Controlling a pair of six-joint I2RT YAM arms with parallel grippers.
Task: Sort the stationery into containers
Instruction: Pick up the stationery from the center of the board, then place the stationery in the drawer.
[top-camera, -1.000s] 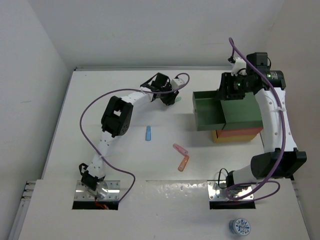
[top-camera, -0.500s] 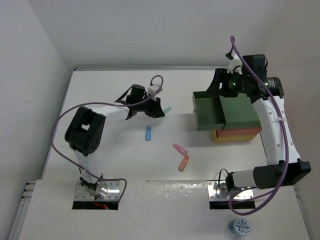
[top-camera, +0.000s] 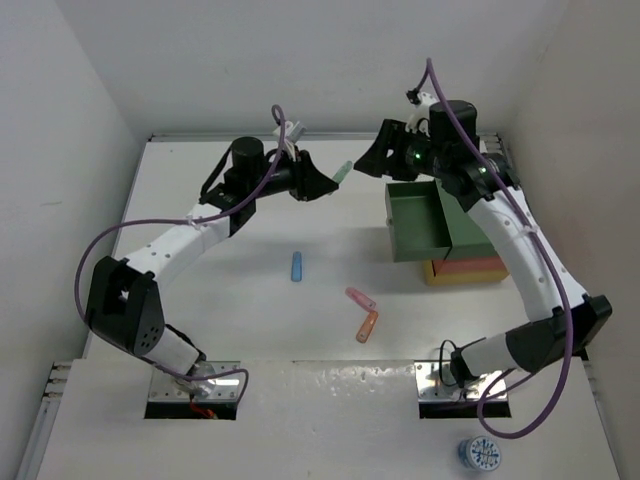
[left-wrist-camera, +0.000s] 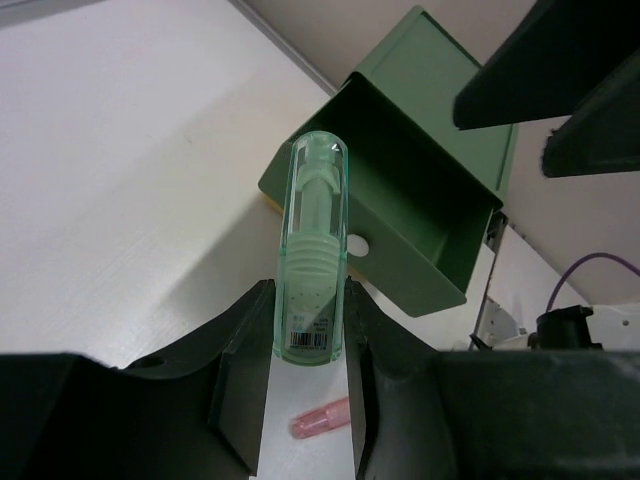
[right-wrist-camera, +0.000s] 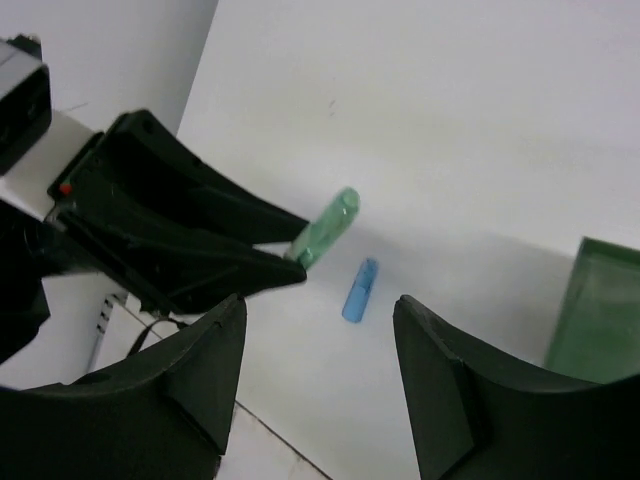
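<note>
My left gripper (top-camera: 322, 183) is shut on a mint green marker (top-camera: 343, 172) and holds it in the air at the back of the table, left of the trays. In the left wrist view the marker (left-wrist-camera: 312, 260) stands between the jaws. My right gripper (top-camera: 368, 163) is open and empty, just right of the marker's tip. The green tray (top-camera: 418, 222) sits slid out left on top of the red-orange tray (top-camera: 480, 264) and yellow tray (top-camera: 470, 277). A blue marker (top-camera: 297, 265), a pink marker (top-camera: 359, 298) and an orange marker (top-camera: 367, 326) lie on the table.
The right wrist view shows the left gripper (right-wrist-camera: 295, 248) with the mint marker (right-wrist-camera: 328, 228), the blue marker (right-wrist-camera: 360, 288) below and the green tray's edge (right-wrist-camera: 600, 310). A round blue-white object (top-camera: 482, 453) lies off the table near the front right.
My left arm has swung the mint marker up and toward the back right. My right arm has moved left, away from above the trays, toward the marker's tip.
</note>
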